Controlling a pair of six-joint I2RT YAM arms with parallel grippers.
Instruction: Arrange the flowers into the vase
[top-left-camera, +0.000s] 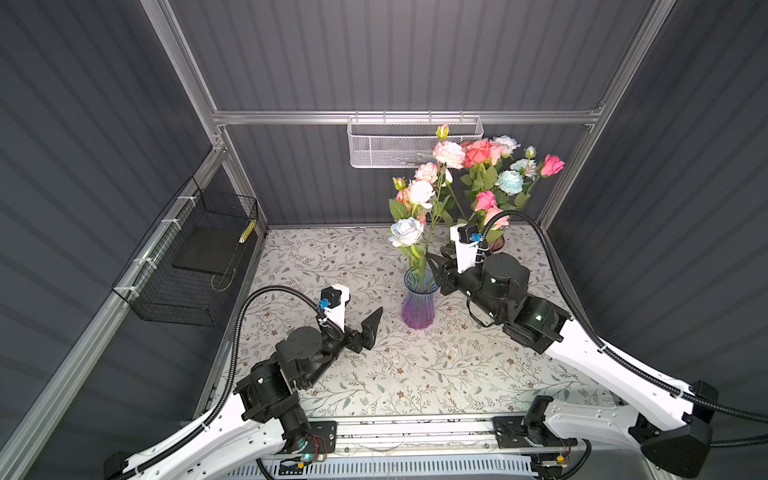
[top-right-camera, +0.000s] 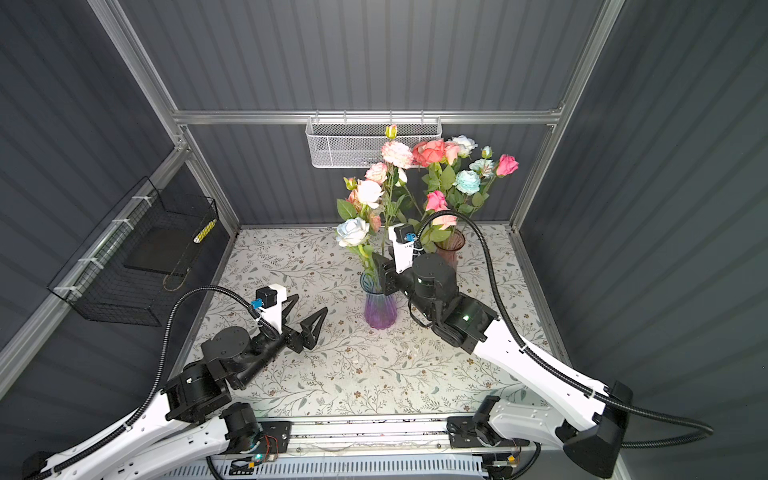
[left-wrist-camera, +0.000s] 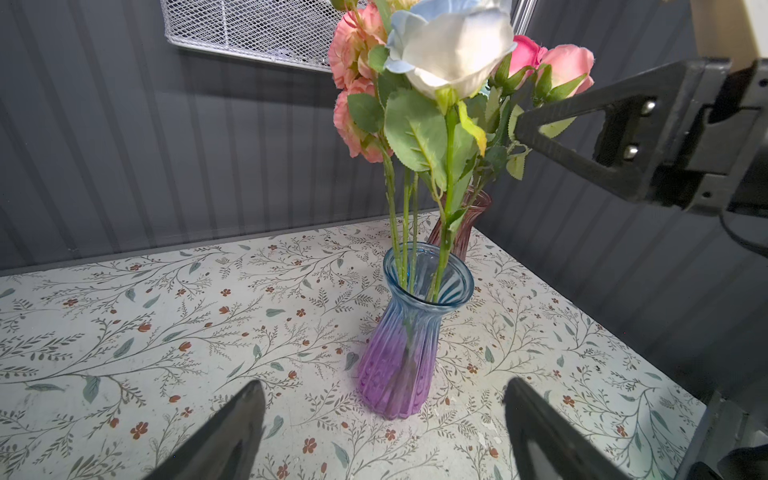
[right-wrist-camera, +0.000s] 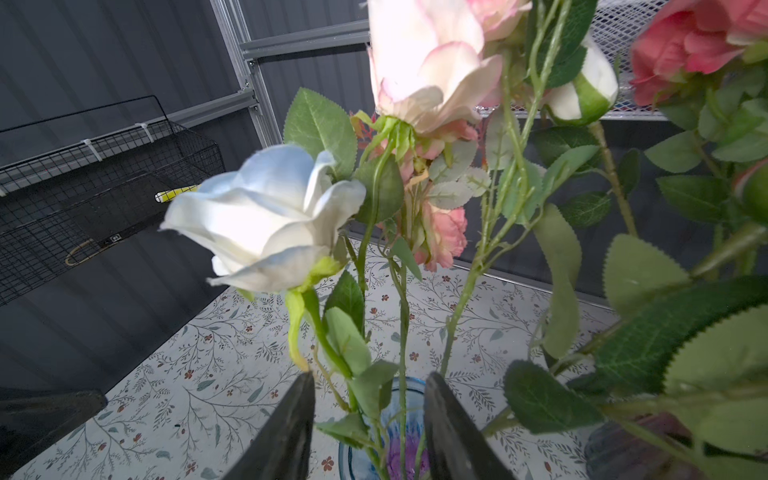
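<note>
Right claw (right-wrist-camera: 368, 422) parted astride flower stems (right-wrist-camera: 402, 316), near blue-purple vase (right-wrist-camera: 392, 457) mouth.

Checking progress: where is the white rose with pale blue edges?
In both top views the white rose stands in the blue-purple vase mid-table, the lowest bloom there, on the left side, with the right gripper just right of its stem.

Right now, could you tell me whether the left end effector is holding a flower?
No, in a top view the left end effector stands open and empty above the tablecloth, apart from the blue and purple vase.
</note>
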